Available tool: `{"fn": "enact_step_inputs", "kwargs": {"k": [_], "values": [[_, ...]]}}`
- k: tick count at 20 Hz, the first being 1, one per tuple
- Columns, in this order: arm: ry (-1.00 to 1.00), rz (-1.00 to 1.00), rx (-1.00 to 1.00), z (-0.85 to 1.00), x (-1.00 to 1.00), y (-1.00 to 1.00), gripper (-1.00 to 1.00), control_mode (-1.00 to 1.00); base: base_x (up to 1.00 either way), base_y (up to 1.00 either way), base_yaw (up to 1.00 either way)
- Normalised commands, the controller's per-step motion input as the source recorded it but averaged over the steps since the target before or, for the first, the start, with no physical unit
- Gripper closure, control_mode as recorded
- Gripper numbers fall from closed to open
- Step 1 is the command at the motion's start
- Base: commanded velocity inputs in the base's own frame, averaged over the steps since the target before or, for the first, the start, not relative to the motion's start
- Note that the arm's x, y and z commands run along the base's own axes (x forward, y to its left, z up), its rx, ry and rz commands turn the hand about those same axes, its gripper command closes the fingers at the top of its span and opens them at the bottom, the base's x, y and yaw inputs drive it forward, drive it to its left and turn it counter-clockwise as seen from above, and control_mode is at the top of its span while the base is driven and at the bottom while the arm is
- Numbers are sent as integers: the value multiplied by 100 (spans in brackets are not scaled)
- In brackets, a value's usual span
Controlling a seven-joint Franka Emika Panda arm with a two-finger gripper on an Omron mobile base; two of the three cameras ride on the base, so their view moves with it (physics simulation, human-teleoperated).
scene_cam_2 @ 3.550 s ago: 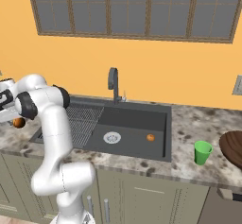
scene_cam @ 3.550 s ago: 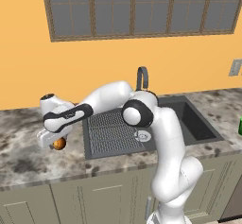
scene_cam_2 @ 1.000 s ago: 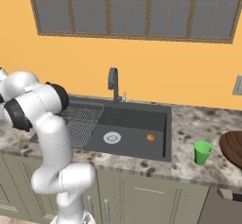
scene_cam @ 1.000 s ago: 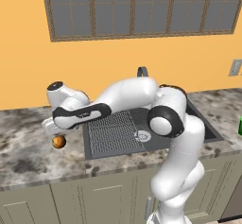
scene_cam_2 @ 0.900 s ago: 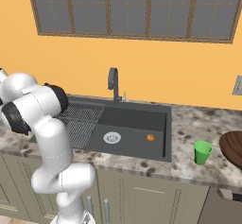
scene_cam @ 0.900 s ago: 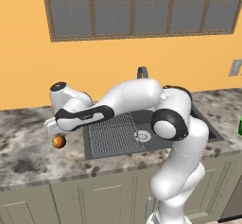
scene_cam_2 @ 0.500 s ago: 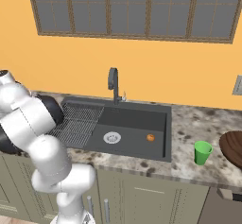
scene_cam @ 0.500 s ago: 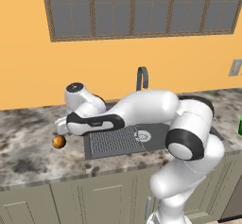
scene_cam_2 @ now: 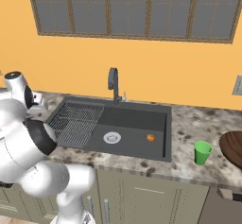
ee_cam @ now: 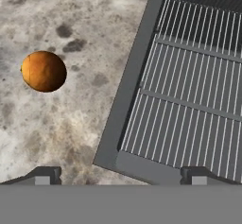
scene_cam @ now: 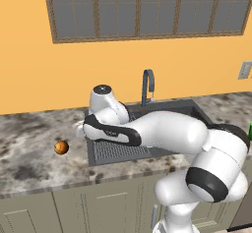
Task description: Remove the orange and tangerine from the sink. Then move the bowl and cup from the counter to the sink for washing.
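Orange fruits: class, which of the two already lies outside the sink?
The one on the marbled counter left of the sink: fruit. The other fruit sits inside the basin.

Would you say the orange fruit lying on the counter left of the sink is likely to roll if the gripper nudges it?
Probably. The fruit looks almost perfectly round and rests on flat marbled counter, with nothing touching it. A nudge toward the sink might send it back over the low rim. It looks firm, not floppy.
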Motion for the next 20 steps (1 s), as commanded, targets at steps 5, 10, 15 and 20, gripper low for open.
{"fn": "enact_step_inputs", "kwargs": {"k": [5,10,15,20], "values": [[0,0,3,12,-14,-50,-100,-100,0,0,0],[0,0,2,9,-10,-49,-100,-100,0,0,0],[0,0,2,7,-7,-50,-100,-100,0,0,0],[0,0,0,7,-1,-50,-100,-100,0,0,0]]}}
